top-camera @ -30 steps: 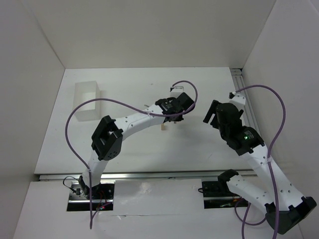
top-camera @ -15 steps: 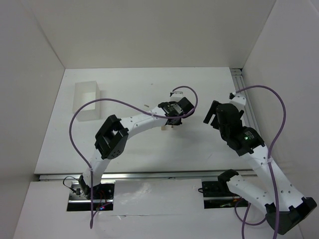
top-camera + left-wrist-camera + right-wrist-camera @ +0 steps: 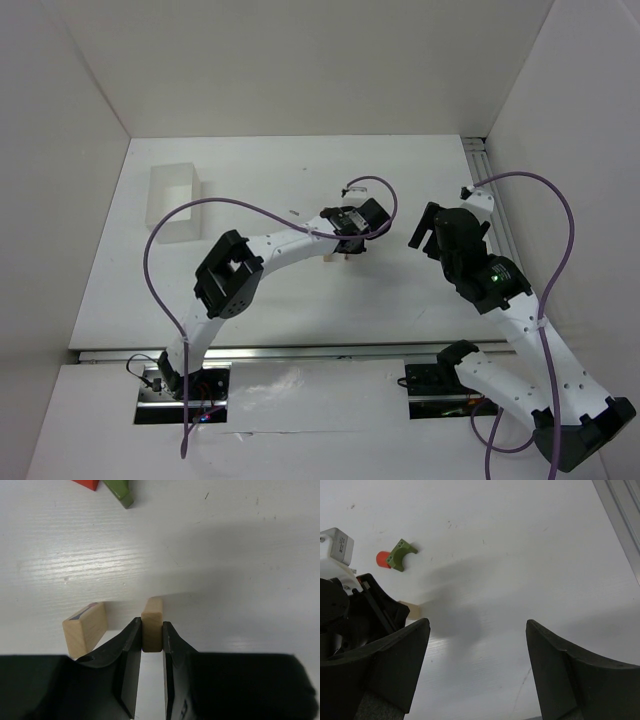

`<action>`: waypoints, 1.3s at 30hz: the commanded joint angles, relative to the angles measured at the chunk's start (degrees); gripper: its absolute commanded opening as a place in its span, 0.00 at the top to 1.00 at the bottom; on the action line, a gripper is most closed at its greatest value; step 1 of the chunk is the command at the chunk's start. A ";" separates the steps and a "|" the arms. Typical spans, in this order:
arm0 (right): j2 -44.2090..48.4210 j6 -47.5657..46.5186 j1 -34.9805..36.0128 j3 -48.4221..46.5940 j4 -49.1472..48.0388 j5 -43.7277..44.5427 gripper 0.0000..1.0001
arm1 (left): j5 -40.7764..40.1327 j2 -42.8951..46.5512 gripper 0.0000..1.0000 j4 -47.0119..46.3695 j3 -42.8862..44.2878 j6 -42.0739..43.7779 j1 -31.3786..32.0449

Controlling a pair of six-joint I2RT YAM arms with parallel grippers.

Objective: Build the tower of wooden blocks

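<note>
White table (image 3: 240,555), two tan blocks (image 3: 152,622) (image 3: 85,629), left gripper (image 3: 151,630) clamping one, one green block (image 3: 119,492), right gripper (image 3: 477,626) spread.

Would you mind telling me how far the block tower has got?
Nothing is stacked yet. In hand: the left hand is shut on one tan block, beside a second tan block. Left to place: the green block and red piece, lying away from them. The right hand is open.

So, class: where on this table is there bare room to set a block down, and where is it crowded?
Bare: table between clear box and left arm, and between left end effector and right end effector. Crowded: around the gripped tan block, second tan block, green block, red piece.
</note>
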State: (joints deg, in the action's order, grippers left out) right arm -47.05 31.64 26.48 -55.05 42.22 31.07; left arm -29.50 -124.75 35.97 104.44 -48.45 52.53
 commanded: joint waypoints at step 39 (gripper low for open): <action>-0.15 0.62 -0.02 -0.06 -0.12 -1.71 0.15 | -0.21 -0.58 1.00 1.30 -2.93 -4.29 -1.64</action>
State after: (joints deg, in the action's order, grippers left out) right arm -47.13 31.70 26.48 -55.05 42.22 29.36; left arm -30.41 -125.60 34.72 103.57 -51.48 51.18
